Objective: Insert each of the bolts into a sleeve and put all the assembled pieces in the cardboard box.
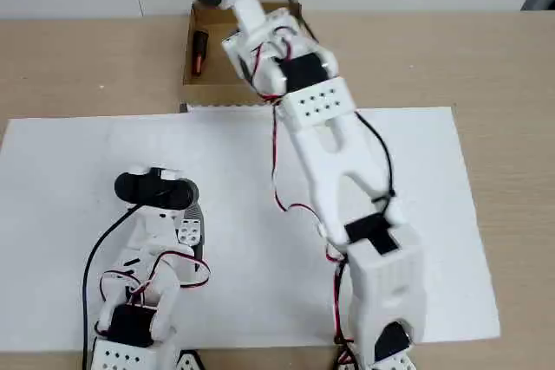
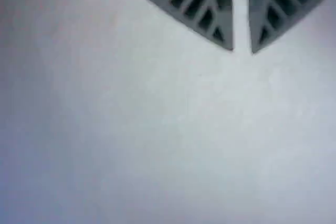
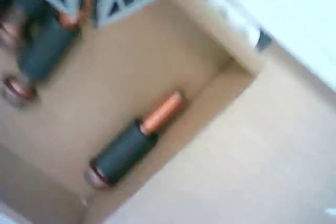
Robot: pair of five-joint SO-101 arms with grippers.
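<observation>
**Right arm holding nothing inside the box**

The right pincer (image 3: 86, 1) is hanging inside the cardboard box (image 1: 212, 93). It is closed on nothing, with the copper end of one piece (image 3: 46, 53) showing behind it, a bolt sitting in its dark sleeve. Whether this piece is touching the box floor cannot be told. Another piece (image 3: 128, 142), also bolt in sleeve, is resting flat beside a box wall, apart from that one. The left pincer (image 2: 242, 45) is closed to a thin slit, grasping nothing, and is facing the white paper sheet (image 1: 78, 179) that is covering the surface (image 1: 69, 49).

Risks, as judged from here:
- **Rolling:** a round piece nudged by the fingers could roll against another piece.
- **Box shift:** the fingers are working close to the walls, so a careless withdrawal could snag and shift the light box.
</observation>
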